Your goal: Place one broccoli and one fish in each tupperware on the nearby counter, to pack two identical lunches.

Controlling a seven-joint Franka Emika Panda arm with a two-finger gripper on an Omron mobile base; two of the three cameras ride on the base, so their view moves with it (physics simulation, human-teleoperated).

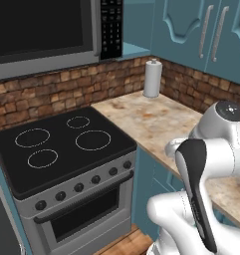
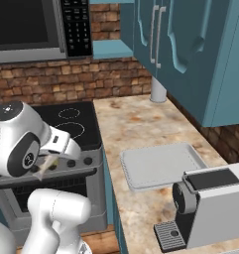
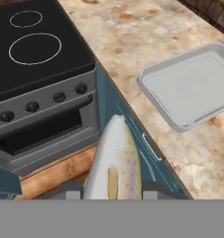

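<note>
In the hand view the jaws grasp a fish (image 3: pixel 115 160), its long axis running up the frame from bottom centre. The empty tupperware (image 3: pixel 190 86) sits on the desk (image 3: pixel 132 42) at right of the frame, beyond and right of the fish's tip.

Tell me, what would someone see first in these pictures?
Probably the fish, pale and speckled, held in the robot's claw over the edge of the teal cabinets beside the stove. Next comes the empty grey tupperware lying flat on the counter to the stove's right. Beside it, nearer the robot, stands a coffee machine.
</note>
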